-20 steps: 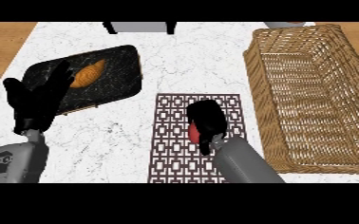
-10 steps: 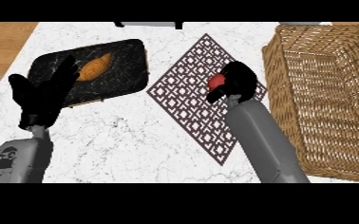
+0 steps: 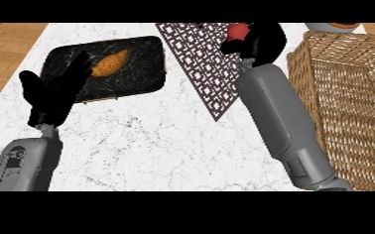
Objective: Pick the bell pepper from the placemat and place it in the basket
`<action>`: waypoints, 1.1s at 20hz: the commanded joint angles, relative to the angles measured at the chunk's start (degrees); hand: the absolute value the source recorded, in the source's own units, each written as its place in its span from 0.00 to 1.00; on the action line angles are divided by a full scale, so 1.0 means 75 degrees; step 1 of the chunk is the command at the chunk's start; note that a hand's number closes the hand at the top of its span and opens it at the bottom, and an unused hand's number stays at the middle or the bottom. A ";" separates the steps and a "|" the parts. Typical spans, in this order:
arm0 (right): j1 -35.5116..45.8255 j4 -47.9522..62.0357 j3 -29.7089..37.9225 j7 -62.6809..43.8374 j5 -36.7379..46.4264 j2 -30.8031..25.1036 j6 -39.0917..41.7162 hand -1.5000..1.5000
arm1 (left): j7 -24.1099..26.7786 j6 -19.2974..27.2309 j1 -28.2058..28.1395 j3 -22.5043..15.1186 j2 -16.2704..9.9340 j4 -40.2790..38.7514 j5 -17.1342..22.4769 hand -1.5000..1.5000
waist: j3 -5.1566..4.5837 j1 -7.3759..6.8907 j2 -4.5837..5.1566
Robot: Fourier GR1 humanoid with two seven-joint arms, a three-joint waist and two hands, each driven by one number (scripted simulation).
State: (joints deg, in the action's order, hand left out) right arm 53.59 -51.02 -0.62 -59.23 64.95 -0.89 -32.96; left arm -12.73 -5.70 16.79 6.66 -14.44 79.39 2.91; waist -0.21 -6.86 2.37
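Observation:
A red bell pepper (image 3: 236,30) shows at the top of the view, over the far part of the brown lattice placemat (image 3: 209,64). My right hand (image 3: 261,40) is curled round it and hides most of it; only its left side shows. The wicker basket (image 3: 338,94) stands just right of that hand and forearm. My left hand (image 3: 53,95) rests open at the left, fingers up, in front of a black tray.
A black marbled tray (image 3: 139,72) lies at the left and holds an orange-brown pastry (image 3: 110,63). A grey object (image 3: 338,26) peeks in behind the basket at the top right. Wooden floor (image 3: 18,44) shows past the counter's left edge.
The right hand with the pepper has moved farther up and toward the basket. The view has swung only a little; the placemat itself has been turned and pushed up the counter. The left hand stays put.

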 commanded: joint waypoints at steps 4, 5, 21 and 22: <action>0.1550 0.1027 0.0751 -0.1866 0.1851 -0.0266 -0.1136 1.00 | -0.0178 0.0052 0.0065 -0.0225 0.0196 -0.0020 -0.0085 0.50 | -0.0027 -0.0103 -0.0017; 0.1689 0.1151 0.0822 -0.2095 0.2132 -0.0194 -0.1152 1.00 | -0.0065 0.0044 0.0127 -0.0038 0.0055 -0.0096 -0.0034 0.50 | -0.0038 -0.0085 -0.0020; 0.3572 0.2694 0.2380 -0.3465 0.4982 -0.1374 -0.0233 1.00 | -0.0028 0.0082 0.0159 -0.0098 0.0104 -0.0124 -0.0114 0.50 | -0.0015 0.0020 0.0004; 0.3823 0.2692 0.2542 -0.3466 0.5064 -0.1359 0.0098 1.00 | -0.0129 0.0371 0.0301 -0.0055 0.0212 -0.0312 -0.0229 0.50 | -0.0015 0.0184 -0.0034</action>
State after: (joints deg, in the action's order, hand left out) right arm 78.70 -32.23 16.00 -71.86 99.00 -9.50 -33.53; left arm -13.62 -4.03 18.54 5.88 -13.14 77.91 1.63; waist -0.35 -6.34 2.19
